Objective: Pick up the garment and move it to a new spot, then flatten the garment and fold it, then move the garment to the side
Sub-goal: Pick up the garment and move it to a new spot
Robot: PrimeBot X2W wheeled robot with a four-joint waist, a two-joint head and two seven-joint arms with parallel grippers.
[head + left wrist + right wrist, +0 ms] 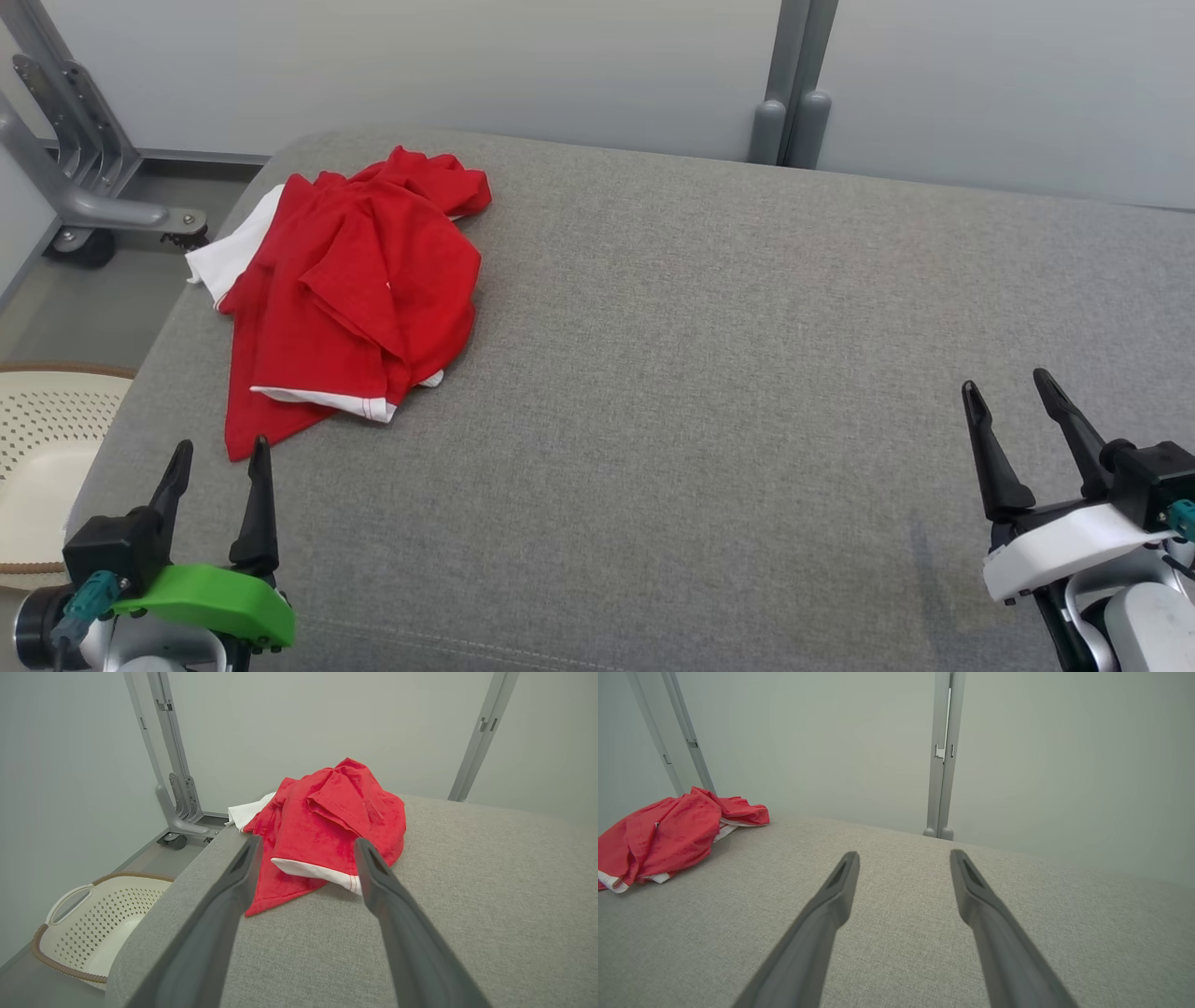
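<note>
The garment (350,280) is a crumpled red shirt with white trim, lying in a heap at the far left of the grey padded surface (709,392). It lies just ahead of the fingers in the left wrist view (327,816) and at the left edge of the right wrist view (668,833). My left gripper (220,453) stands open at the lower left, just short of the garment's near hem, with nothing between its fingers (306,847). My right gripper (1006,387) stands open at the lower right, far from the garment, over bare fabric (903,856).
A cream perforated laundry basket (42,448) stands on the floor beside the surface's left edge, also in the left wrist view (93,924). A grey metal frame with a caster (84,196) stands at the back left, and an upright grey post (794,93) at the back.
</note>
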